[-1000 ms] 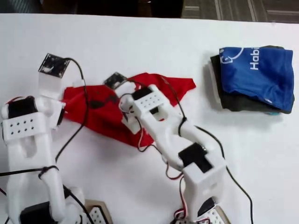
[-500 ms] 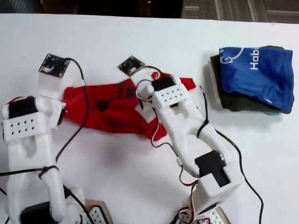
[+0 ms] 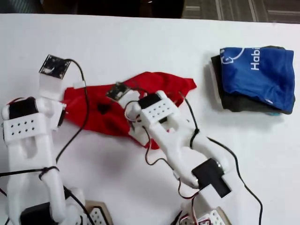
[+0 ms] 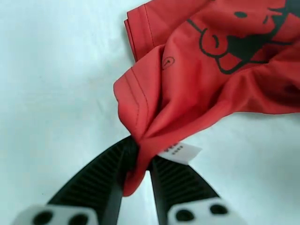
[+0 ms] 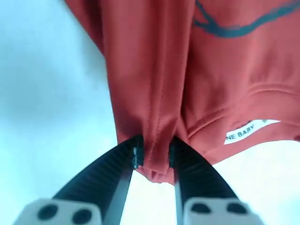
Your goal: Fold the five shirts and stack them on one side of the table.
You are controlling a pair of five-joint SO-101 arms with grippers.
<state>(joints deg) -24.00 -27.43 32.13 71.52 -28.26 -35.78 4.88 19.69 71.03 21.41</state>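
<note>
Red shirt [image 3: 101, 121] edges clamped by left gripper [image 4: 140, 152], right gripper [image 5: 154, 145].

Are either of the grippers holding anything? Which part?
Both hold the red shirt. The left gripper pinches a bunched hemmed edge beside the white tag. The right gripper pinches a fold along a stitched edge.
</note>
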